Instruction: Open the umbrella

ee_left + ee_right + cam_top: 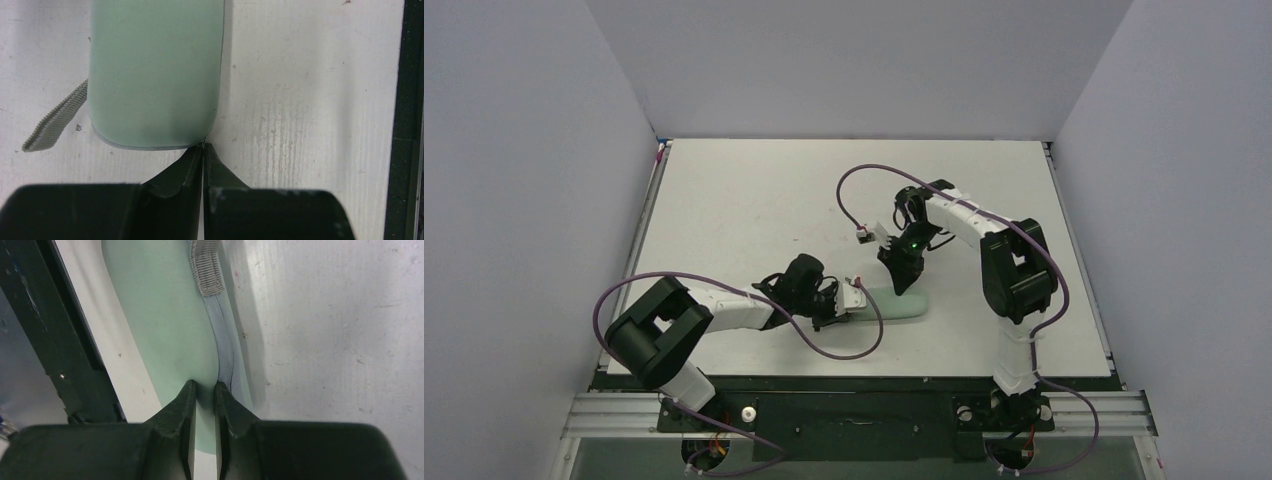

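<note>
Your white table (754, 200) sits between plain grey walls (854, 60), and a pale mint-green oval case (914, 308) lies flat on it near the front edge, between the two arms. You cannot see the umbrella in any view, and nothing shows whether it is inside the case.

Your left gripper (203, 150) is low at the case's left end. Its jaws are pressed shut on the case's thin edge, and the tips touch the rounded corner of the case at its lower rim. A grey woven strap (52, 122) sticks out from the far side of the case and rests on the table.

Your right gripper (205, 390) points down onto the top of the case, right beside the grey seam (222, 335) that runs along it. Its fingers are nearly together, with only a thin gap. You cannot tell whether they pinch the seam or only rest on the shell.
</note>
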`<state>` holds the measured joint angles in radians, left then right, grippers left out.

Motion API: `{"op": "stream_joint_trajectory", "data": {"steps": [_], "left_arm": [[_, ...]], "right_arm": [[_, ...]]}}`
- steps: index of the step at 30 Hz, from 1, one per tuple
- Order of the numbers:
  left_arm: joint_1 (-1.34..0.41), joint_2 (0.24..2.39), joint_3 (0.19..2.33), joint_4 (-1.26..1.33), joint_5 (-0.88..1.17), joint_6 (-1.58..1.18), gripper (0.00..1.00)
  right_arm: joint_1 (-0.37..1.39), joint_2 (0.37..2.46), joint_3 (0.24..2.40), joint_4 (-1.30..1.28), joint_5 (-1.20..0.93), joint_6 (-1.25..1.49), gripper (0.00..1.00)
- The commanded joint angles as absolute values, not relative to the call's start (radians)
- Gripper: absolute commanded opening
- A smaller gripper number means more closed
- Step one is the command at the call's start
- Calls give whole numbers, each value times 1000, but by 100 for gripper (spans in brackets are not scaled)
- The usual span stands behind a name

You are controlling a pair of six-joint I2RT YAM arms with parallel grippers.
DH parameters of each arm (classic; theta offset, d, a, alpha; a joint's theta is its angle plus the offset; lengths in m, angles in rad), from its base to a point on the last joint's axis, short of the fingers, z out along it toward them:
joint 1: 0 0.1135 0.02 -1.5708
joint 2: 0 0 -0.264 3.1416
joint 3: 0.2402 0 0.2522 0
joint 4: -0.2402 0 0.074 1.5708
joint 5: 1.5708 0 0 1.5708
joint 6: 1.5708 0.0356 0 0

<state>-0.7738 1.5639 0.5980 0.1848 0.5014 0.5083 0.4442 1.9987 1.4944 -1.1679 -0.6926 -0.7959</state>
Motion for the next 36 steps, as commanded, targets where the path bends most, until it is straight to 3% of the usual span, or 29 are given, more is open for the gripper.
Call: {"op": "stream_joint_trajectory", "data": {"steps": [1, 11, 17, 18, 19, 21, 25, 29, 33, 36], "left_arm": [[-823, 1526, 569, 285, 449, 349, 0], [-826, 1616, 635, 413, 336, 93, 0], [-817, 1716, 763, 426, 353, 31, 0], [-813, 1726, 776, 427, 365, 32, 0], [-806, 1747, 796, 428, 369, 34, 0], [-795, 1771, 818, 427, 383, 42, 0], [-783, 1808, 853, 416, 407, 51, 0], [-783, 1814, 864, 412, 413, 57, 0], [-786, 1803, 854, 411, 413, 56, 0], [-803, 1774, 832, 391, 422, 79, 0]], "right_arm": [[418, 1985, 1440, -990, -681, -647, 0], [373, 1911, 1275, -772, -710, -292, 0], [363, 1862, 1187, -694, -759, -217, 0], [352, 1859, 1182, -691, -789, -212, 7], [346, 1856, 1176, -691, -803, -200, 20], [333, 1856, 1176, -685, -833, -169, 33], [322, 1864, 1179, -635, -849, -60, 46], [324, 1875, 1176, -545, -846, 63, 53], [335, 1908, 1187, -479, -792, 139, 52], [336, 1931, 1185, -450, -773, 175, 37]]}}
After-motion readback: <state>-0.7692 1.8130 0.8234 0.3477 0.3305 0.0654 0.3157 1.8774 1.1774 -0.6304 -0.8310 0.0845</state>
